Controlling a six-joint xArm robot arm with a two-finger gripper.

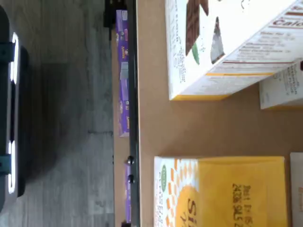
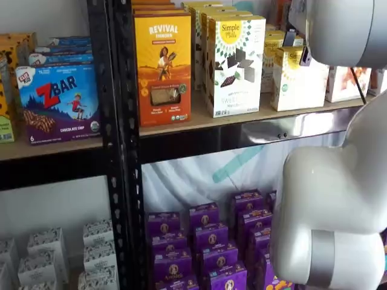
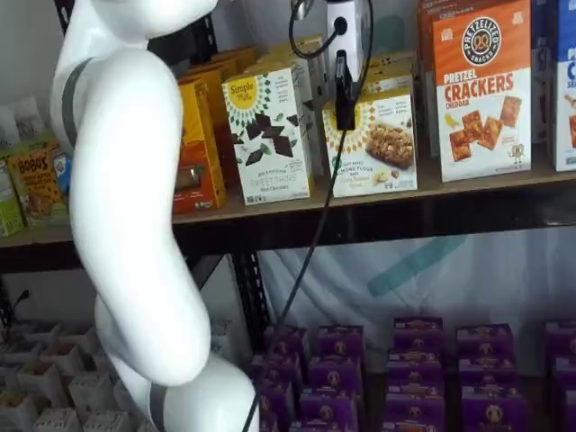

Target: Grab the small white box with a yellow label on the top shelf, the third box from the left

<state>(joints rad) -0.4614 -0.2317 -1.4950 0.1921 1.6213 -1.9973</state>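
1. Revival box (image 2: 163,60), orange-yellow, stands upright at the left end of the top shelf (image 2: 199,124), face to the front so its label reads from the aisle.
2. Next right, the taller white Simple Mills box (image 2: 234,66) with the dark geometric pattern also stands upright at the front edge. It is a neighbour, not the target.
3. The small white box (image 3: 371,144) sits just right of the tall one, with a clear strip of bare board between them in the wrist view, probably enough room for a finger. Its yellow sun label faces forward; a cookie picture is visible in a shelf view.
4. The pincer (image 3: 343,85) hangs in front of the small box's upper face. Two dark fingers are visible, with a gap between them; it stands at its widest, empty, presumably readied for the box.
5. The Pretzel Crackers box (image 3: 481,90) stands further right, apart from the target.
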